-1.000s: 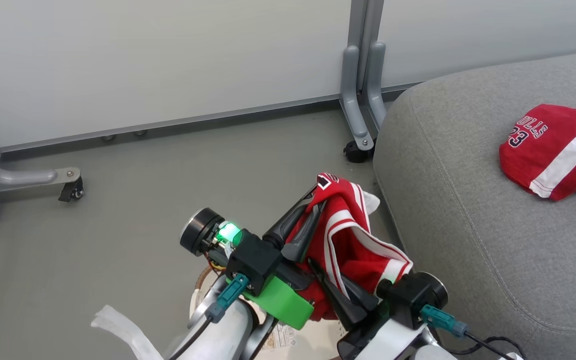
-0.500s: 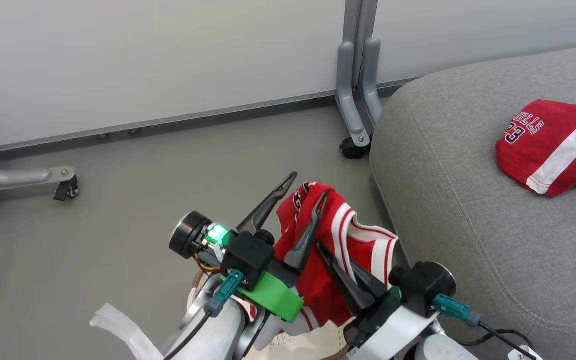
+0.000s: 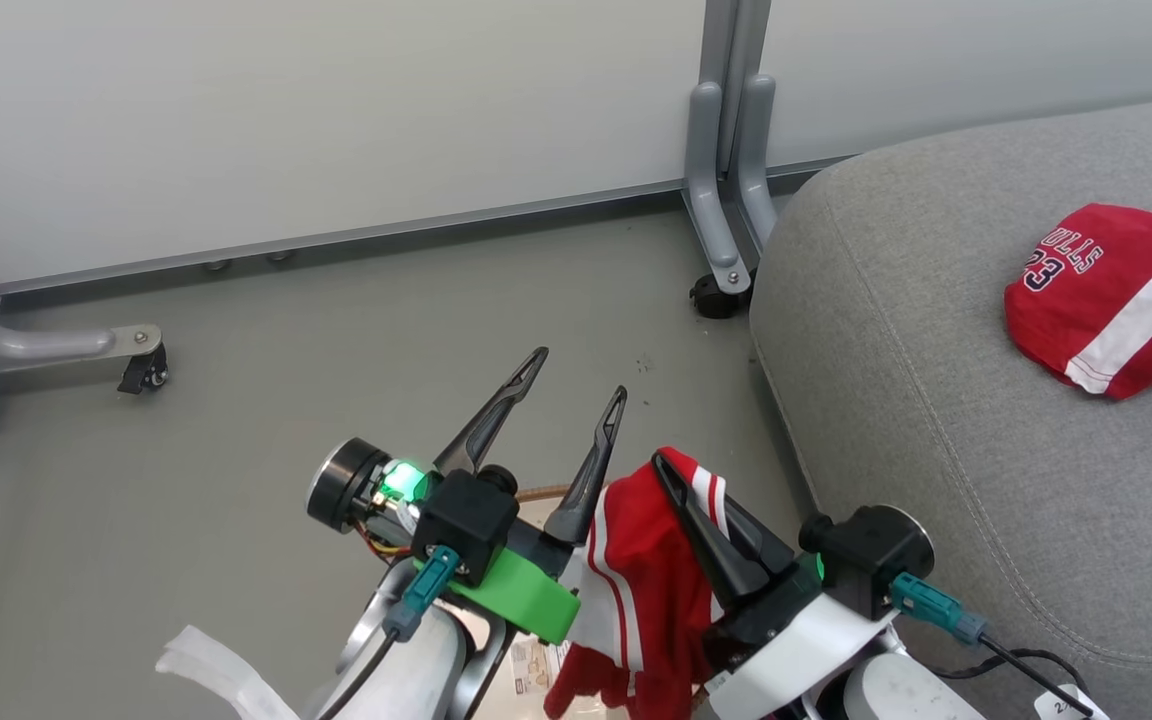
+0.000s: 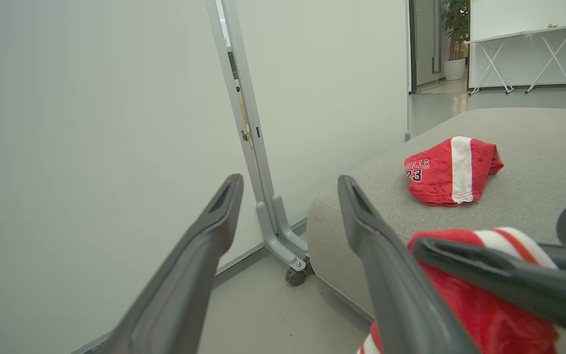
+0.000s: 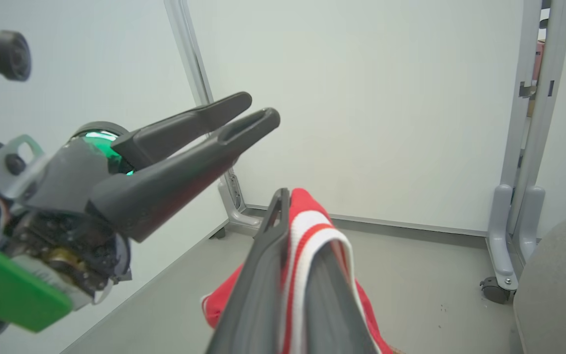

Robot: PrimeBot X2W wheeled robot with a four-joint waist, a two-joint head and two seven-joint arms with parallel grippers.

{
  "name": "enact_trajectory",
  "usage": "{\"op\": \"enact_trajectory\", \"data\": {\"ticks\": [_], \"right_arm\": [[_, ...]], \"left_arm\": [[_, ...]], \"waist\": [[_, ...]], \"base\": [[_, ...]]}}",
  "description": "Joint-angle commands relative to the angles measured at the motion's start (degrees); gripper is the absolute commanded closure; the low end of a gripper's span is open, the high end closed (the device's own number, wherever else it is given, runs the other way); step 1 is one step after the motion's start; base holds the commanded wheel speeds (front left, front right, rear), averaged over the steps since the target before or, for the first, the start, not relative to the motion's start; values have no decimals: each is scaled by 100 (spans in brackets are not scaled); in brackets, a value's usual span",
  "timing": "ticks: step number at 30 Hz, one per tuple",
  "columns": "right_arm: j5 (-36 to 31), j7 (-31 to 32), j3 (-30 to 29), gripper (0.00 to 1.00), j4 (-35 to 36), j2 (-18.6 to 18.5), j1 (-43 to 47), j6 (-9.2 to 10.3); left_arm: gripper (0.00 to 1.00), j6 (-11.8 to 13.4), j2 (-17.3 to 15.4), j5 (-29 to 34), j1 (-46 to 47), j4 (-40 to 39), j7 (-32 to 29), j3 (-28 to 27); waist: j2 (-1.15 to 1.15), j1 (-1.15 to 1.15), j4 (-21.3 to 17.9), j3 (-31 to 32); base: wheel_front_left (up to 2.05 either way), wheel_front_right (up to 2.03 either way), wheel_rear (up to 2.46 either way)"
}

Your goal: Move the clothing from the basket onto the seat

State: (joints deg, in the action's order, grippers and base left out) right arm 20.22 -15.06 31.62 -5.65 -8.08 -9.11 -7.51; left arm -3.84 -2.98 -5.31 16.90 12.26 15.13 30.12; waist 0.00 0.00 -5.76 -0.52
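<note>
Since one second ago the left gripper [image 3: 577, 375] has let go: its two fingers were closed on the red cloth, and now they stand wide apart with nothing between them. Without this support the held jersey [image 3: 636, 580] has sunk lower and now hangs from the right gripper [image 3: 664, 465] alone, whose fingers are pressed together on a fold of the white and red trim. The right wrist view shows this clearly, with the striped edge pinched between the two dark fingers near their tips.

About the progress, I judge the task to be partly done. One other jersey [image 3: 1116, 290], also red with a white stripe and dark lettering, lies already on the seat [image 3: 936, 350], well away from both grippers. The held jersey is lifted out of the basket [image 3: 536, 497] but not yet put down. The basket is under the two arms and mostly hidden by them and by the cloth, so I cannot tell if more clothing is left inside.

The held jersey hangs just beside the right finger of the open left gripper, over the basket and the grey floor [image 3: 236, 450], near the rounded edge of the seat but not above the cushion. What is left, as I see it, is to carry it across to the right and release it there
</note>
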Motion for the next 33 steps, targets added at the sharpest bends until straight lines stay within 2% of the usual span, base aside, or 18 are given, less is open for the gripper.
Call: {"op": "enact_trajectory", "data": {"ticks": [1, 20, 28, 33], "right_arm": [[-46, -17, -2, 100, 33, -11, 8, 4], [-110, -17, -127, 100, 131, -49, -50, 4], [-361, -17, -541, 100, 455, -126, -159, 4], [-530, -17, -941, 100, 787, -248, -263, 5]], "left_arm": [[0, 3, -29, 79, -92, -17, 2, -27], [0, -84, -16, 98, -118, 104, 2, -174], [0, -164, -13, -39, -167, 214, 1, -234], [0, -213, -90, 5, -238, 105, 2, -319]], "waist": [[0, 0, 1, 5], [0, 0, -53, -91], [0, 0, -191, -379], [0, 0, -489, -701]], "base": [[0, 0, 0], [0, 0, 0], [0, 0, 0], [0, 0, 0]]}}
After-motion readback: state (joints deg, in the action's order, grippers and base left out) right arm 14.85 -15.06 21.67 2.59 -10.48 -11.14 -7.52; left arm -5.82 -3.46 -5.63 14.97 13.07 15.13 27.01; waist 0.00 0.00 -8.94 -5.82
